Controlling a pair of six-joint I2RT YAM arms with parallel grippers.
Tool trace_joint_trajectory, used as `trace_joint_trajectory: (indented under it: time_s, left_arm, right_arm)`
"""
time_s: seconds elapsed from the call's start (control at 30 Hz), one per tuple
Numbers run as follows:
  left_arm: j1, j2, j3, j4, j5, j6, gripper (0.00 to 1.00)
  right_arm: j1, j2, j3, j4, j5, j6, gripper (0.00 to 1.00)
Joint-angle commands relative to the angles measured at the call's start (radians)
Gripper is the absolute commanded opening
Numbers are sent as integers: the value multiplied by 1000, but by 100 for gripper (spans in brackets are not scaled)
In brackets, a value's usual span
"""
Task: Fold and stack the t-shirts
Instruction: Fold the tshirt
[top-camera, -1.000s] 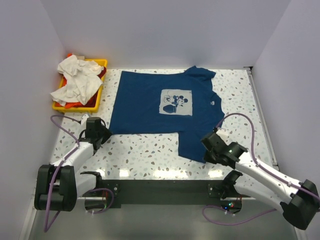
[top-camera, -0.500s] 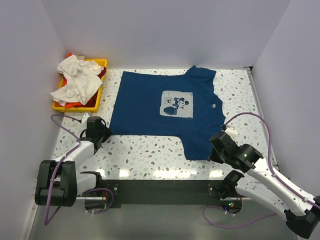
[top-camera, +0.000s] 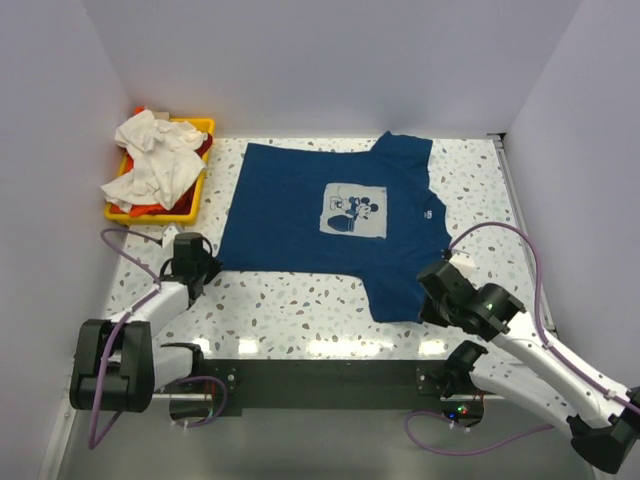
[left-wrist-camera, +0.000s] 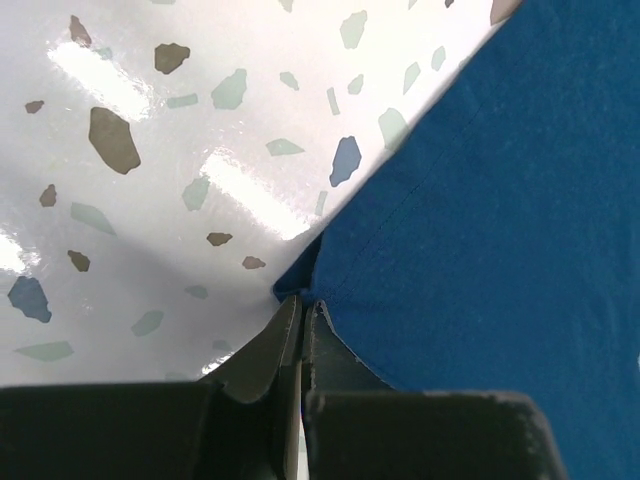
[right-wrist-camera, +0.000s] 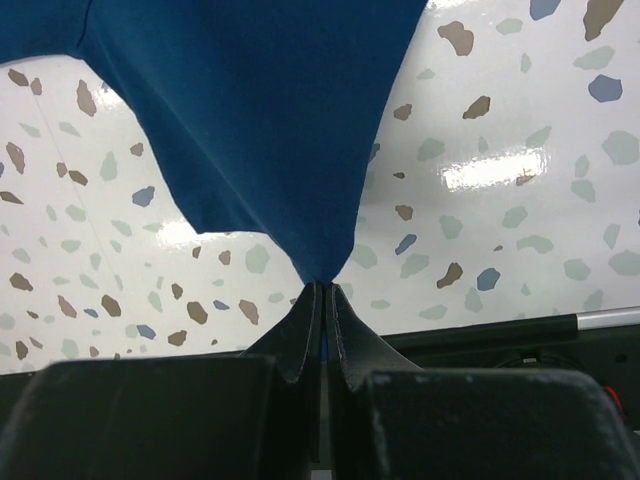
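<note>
Two grippers, and both are pinching the one navy t-shirt (top-camera: 335, 225). My left gripper (left-wrist-camera: 300, 300) has its fingers pressed together on the shirt's corner at seven o'clock, right where the blue edge meets the speckled table (top-camera: 290, 300). My right gripper (right-wrist-camera: 322, 285) is clamped just as tightly on the shirt's edge at five o'clock, and the cloth gathers to a point between its fingers. The shirt lies flat across the middle of the table with its pale square print facing up.

At ten o'clock sits one yellow tray (top-camera: 205, 125). A heap of white cloth (top-camera: 150, 160) spills over its rim, with orange-red fabric (top-camera: 150, 208) showing underneath. I cannot tell how many shirts are in that heap.
</note>
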Motion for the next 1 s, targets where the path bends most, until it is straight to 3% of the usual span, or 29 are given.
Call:
trace_joint_trajectory:
  time_s: [0.0,0.2,0.47,0.6,0.73,0.97]
  left_arm:
    - [3,-52,-6,-5,-59,-3,0]
    - [3,-178,-23,-117,-136,-15,0]
    - [3,-198,2,-136,-133,2,0]
    - [-32,-108,113,-153,-134,14,0]
    - [-95,30,264,-185,-182,16,0]
    - [-114,281,495,-234,-179,-4,0]
  right_arm:
    - [4,0,3,-11,8,12,0]
    - [4,9,3,-4,-12,7,0]
    - [4,15,64,-14,43,-34,3]
    - [4,92,156,13,123,-80,4]
    - [-23,282,285,76,189,-157,0]
    - [-249,529,401,300,29,-310,0]
